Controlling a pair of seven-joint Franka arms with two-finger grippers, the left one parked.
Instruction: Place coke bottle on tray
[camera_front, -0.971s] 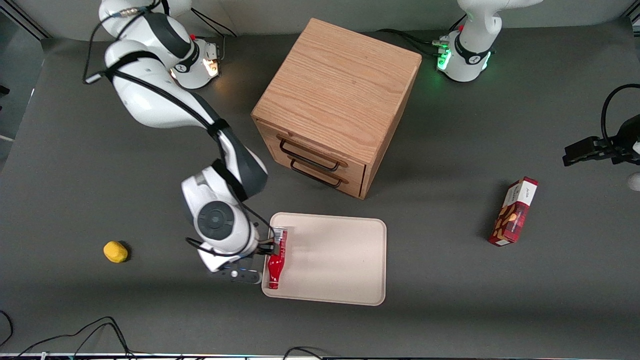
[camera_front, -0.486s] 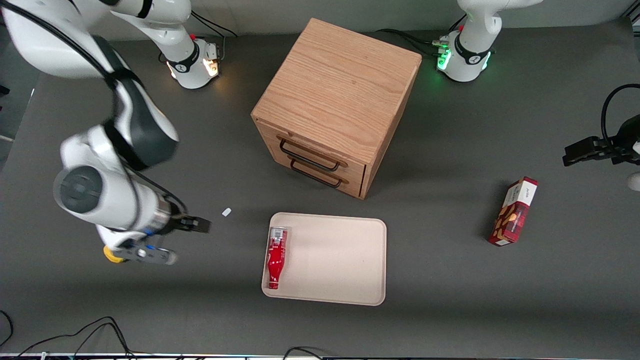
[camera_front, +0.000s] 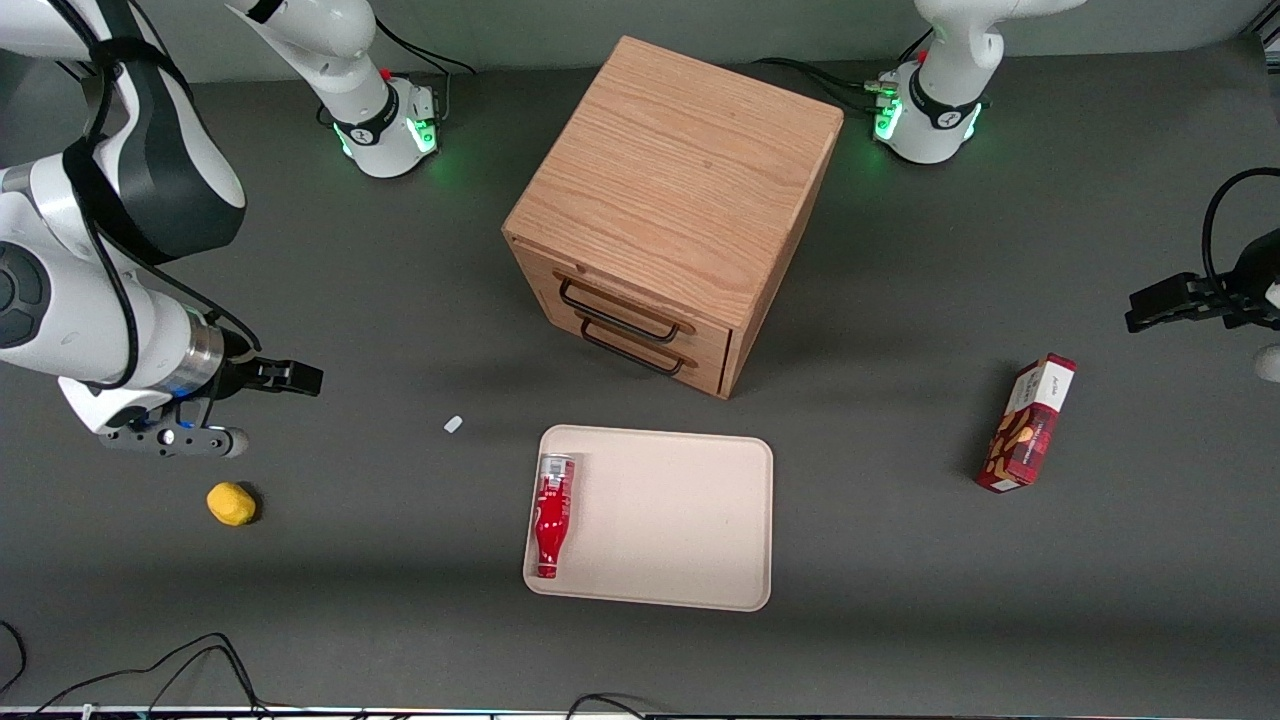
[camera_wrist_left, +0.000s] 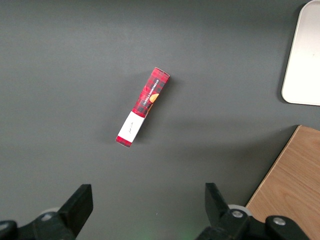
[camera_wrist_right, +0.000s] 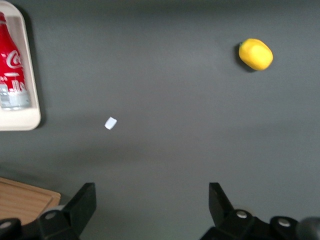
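Observation:
The coke bottle (camera_front: 551, 513) lies on its side in the tray (camera_front: 670, 520), along the tray's edge nearest the working arm, cap toward the front camera. It also shows in the right wrist view (camera_wrist_right: 12, 65), lying in the tray's corner (camera_wrist_right: 29, 117). My gripper (camera_front: 300, 378) is open and empty, raised over bare table well away from the tray, toward the working arm's end. In the right wrist view its fingers (camera_wrist_right: 150, 195) are spread wide with only table between them.
A wooden two-drawer cabinet (camera_front: 670, 205) stands farther from the front camera than the tray. A yellow lemon-like object (camera_front: 231, 503) lies near my gripper. A small white scrap (camera_front: 453, 424) lies between gripper and tray. A red snack box (camera_front: 1028, 423) lies toward the parked arm's end.
My gripper rose and swung away toward the working arm's end. The bottle stays where it was set down.

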